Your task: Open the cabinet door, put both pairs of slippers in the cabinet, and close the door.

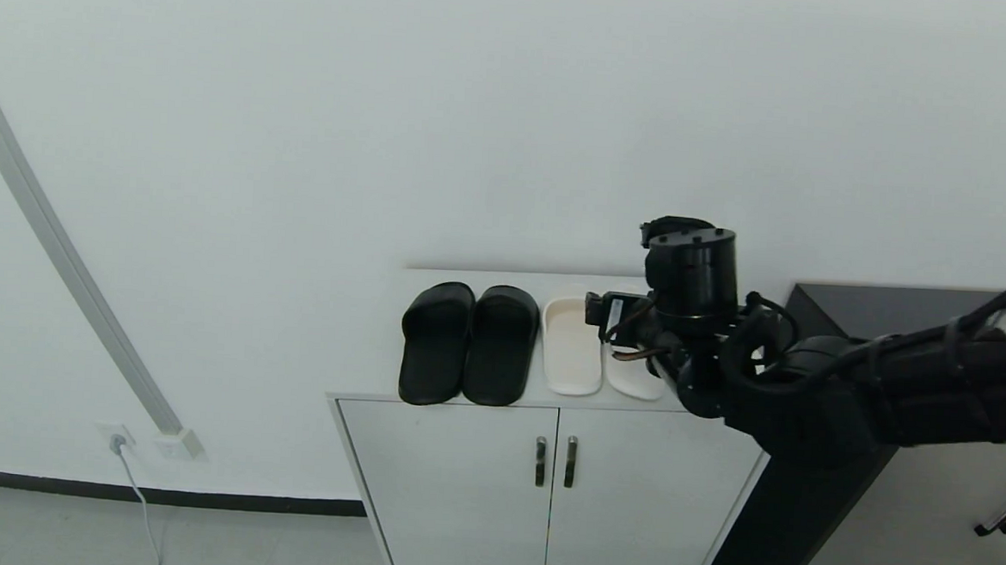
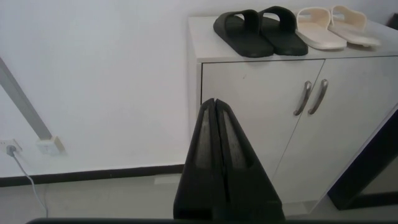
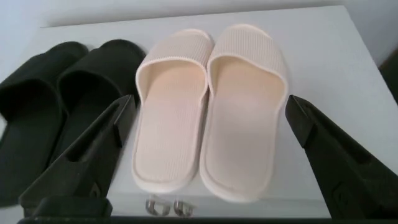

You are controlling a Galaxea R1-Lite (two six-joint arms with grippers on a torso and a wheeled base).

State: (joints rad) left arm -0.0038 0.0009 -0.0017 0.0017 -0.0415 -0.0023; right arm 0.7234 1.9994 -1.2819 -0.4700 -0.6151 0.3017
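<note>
Cabinet (image 1: pixel 457 504) shut; black slippers (image 1: pixel 439 344), cream slippers (image 1: pixel 573 351) on top.

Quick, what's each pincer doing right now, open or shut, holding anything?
Left pincer: shut, holding nothing.
Right pincer: open, empty, above the cream slippers.

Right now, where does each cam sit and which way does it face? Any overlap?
Head: on the robot's head, facing forward and down at the cabinet, with black slippers and cream slippers on top; right arm enters from the right.
Left wrist: back from the cabinet, facing its closed doors at an angle; shut left gripper in the foreground.
Right wrist: above the cabinet top, looking down on the cream slippers, framed by the open right gripper.
Shared: all three show both pairs and the door handles.
</note>
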